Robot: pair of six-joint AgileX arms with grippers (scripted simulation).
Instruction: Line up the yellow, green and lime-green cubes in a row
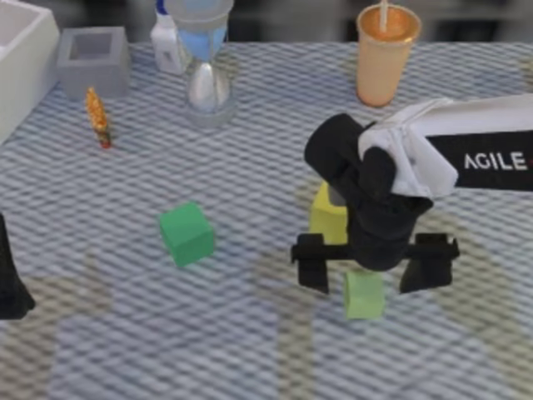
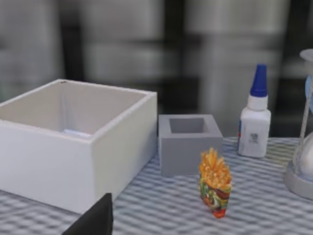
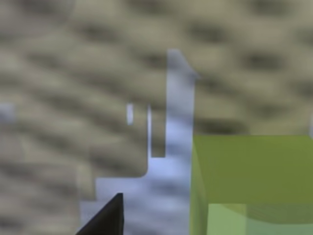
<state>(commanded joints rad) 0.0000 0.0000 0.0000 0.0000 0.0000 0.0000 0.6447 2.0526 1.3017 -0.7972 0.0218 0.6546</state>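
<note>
Overhead, top view: right hand (image 1: 375,265) hangs over the tabletop (image 1: 250,350) right of centre, fingers spread wide to either side, holding nothing.
Lime-green cube (image 1: 365,294): on the tabletop just below the right hand, between the two fingers as seen from above; whether they touch it I cannot tell.
Yellow cube (image 1: 328,218): just behind the right hand, partly hidden by the arm.
Green cube (image 1: 186,233): alone near the centre, well apart from the other two and turned slightly askew.
Left hand (image 1: 10,283): parked at the left edge, only a dark part showing; its opening cannot be told.
Back of the tabletop: white box (image 1: 21,58), grey hollow block (image 1: 93,58), glue bottle (image 1: 166,37), hourglass (image 1: 202,62), orange cup (image 1: 386,54); a small fries toy (image 1: 97,117) stands in front of the block.
Left wrist view: white box (image 2: 73,137), grey hollow block (image 2: 188,142), fries toy (image 2: 215,182), glue bottle (image 2: 255,117), hourglass (image 2: 302,166) at the edge.
Right wrist view: lime-green cube (image 3: 252,183) close up, one dark fingertip (image 3: 105,218) beside it but apart.
</note>
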